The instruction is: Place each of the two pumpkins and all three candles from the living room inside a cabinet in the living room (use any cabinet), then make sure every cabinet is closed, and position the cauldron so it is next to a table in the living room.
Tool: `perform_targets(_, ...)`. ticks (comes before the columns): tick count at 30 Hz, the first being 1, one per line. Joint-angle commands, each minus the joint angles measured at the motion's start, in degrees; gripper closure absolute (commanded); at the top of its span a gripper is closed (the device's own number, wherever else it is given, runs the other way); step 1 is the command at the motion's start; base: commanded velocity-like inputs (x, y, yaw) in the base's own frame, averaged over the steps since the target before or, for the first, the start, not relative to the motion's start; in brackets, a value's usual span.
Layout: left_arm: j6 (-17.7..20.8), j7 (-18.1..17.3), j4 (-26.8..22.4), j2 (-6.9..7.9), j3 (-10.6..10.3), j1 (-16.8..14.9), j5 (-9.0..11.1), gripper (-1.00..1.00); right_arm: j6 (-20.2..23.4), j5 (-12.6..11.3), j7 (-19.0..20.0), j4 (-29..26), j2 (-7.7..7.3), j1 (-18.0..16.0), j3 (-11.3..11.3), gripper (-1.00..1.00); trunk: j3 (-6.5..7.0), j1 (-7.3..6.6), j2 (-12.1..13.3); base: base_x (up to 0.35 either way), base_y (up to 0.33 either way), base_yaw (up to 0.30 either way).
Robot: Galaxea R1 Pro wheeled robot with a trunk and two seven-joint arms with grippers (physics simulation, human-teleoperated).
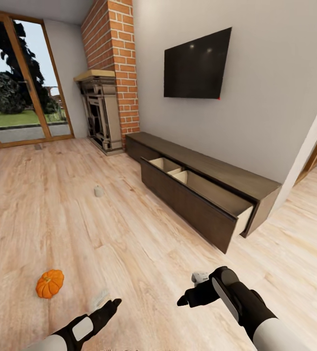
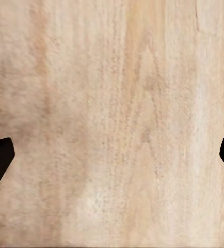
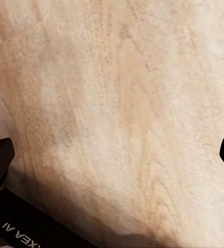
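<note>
Right hand (image 1: 188, 298) spread over floor; ribbed orange pumpkin (image 1: 49, 283) sits left

Both end effectors, left (image 2: 112, 160) and right (image 3: 112, 160), spread wide.

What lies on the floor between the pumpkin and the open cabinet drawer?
In the head view, bare wood floor lies between the pumpkin and the open drawer. A whitish candle stands farther back.
</note>
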Motion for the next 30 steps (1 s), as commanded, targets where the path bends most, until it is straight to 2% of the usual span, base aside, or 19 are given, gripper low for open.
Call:
perform_targets(1,0.06,-0.14,-0.01,-0.01,0.48,-0.02,0.09,-1.00,0.20,-0.30,-0.13,-0.07,-0.06,-0.03,0.17,-1.00,-0.10,-0.02,-0.02,-0.012,-0.014,0.258)
perform_targets(6,-2.50,-0.16,0.73,-0.05,0.48,-0.05,0.09,-1.00,0.08,-0.25,-0.13,-0.07,-0.05,-0.03,0.19,-1.00,-0.27,-0.02,-0.02,-0.005,-0.005,0.262)
perform_targets(12,-3.15,-0.14,1.12,-0.05,0.50,-0.03,0.18,-1.00,0.01,-0.24,-0.13,-0.07,-0.04,-0.03,0.40,-1.00,-0.21,-0.02,-0.02,0.000,0.000,0.277)
perform_targets(15,-3.18,-0.14,1.18,-0.05,0.51,-0.02,0.18,-1.00,-0.01,-0.30,-0.13,-0.07,-0.04,-0.03,1.74,-1.00,-0.09,-0.02,-0.02,0.000,0.000,0.254)
perform_targets(18,-3.19,-0.14,1.29,-0.06,0.51,-0.03,0.18,-1.00,-0.07,-0.32,-0.13,-0.07,-0.04,-0.03,5.00,-1.00,0.07,-0.02,-0.02,0.000,0.000,0.244)
perform_targets(19,-3.19,-0.14,1.33,-0.06,0.51,-0.04,0.18,-1.00,-0.09,-0.33,-0.13,-0.07,-0.04,-0.03,5.45,-1.00,0.12,-0.02,-0.02,0.000,0.000,0.241)
perform_targets(30,-3.23,-0.14,1.46,-0.06,0.51,-0.04,0.18,-1.00,-1.20,-0.33,-0.11,-0.07,-0.04,-0.03,6.24,-1.00,0.71,-0.02,-0.02,0.000,0.000,0.239)
